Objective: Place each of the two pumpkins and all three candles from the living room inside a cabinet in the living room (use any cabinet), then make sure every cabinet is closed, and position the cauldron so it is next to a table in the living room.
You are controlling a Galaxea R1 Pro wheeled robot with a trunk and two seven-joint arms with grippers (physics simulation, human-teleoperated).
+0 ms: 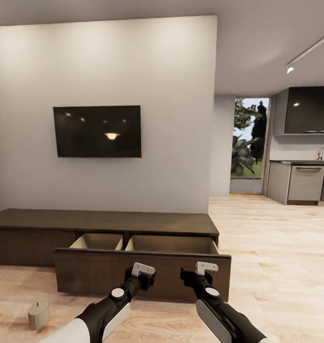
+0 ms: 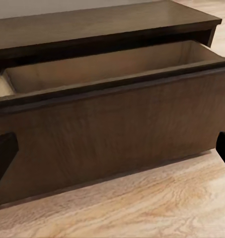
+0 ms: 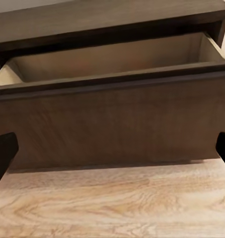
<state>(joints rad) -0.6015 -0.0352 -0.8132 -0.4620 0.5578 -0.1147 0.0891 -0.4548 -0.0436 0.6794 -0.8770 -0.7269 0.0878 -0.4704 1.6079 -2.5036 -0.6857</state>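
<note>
Before me, cabinet [image 1: 105, 221] lying lengthwise along wall, one drawer [image 1: 143, 271] out; one candle [image 1: 38, 314] standing upright on floor; am holding left tool [image 1: 144, 275] and right tool [image 1: 199, 273] spread, empty.

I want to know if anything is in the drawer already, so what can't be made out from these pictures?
- Floor of the open drawer: in all three views its front panel hides the bottom, so any contents can't be told.
- Cabinet: its far left end is cut off by the head view's edge.
- Left claw and right claw: only dark finger edges show at the wrist views' borders.
- Candle: too small for detail in the head view.
</note>
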